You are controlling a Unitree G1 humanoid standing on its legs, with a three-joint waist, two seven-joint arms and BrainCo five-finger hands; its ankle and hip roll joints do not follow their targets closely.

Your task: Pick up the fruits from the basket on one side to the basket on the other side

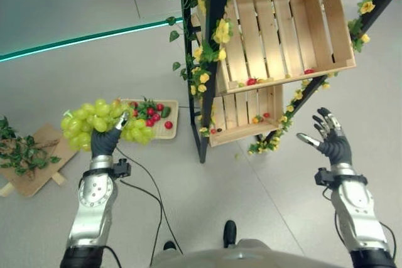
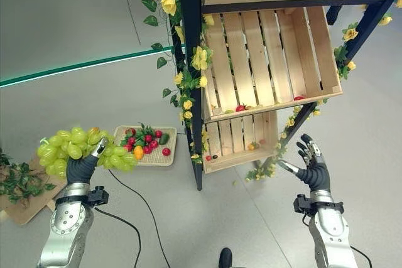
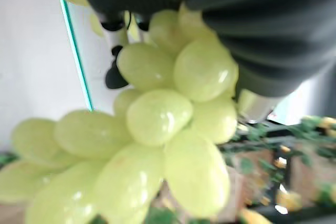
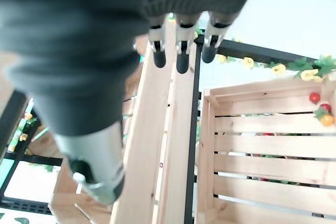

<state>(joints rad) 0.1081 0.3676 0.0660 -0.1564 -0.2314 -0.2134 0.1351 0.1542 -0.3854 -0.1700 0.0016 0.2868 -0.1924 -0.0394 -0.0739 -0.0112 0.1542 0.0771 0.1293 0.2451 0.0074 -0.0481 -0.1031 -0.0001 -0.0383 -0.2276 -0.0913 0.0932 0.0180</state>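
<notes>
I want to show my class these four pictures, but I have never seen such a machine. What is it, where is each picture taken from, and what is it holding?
It is a humanoid robot with two arms. Two pictures come from cameras in its head, looking down; the other two from a camera on each wrist. The left hand is curled round a bunch of green grapes, seen up close in the left wrist view. The right hand is open and holds nothing. On the floor lies a flat basket of small fruits. Ahead stands a black rack with wooden crates and yellow flowers.

My left hand (image 1: pixel 104 141) has its fingers curled round a bunch of green grapes (image 1: pixel 103 123). Just past those fingers lies a flat basket (image 1: pixel 167 131) of red fruit. My right hand (image 1: pixel 330 137) hangs with fingers spread below the wooden crates (image 1: pixel 282 36).
</notes>
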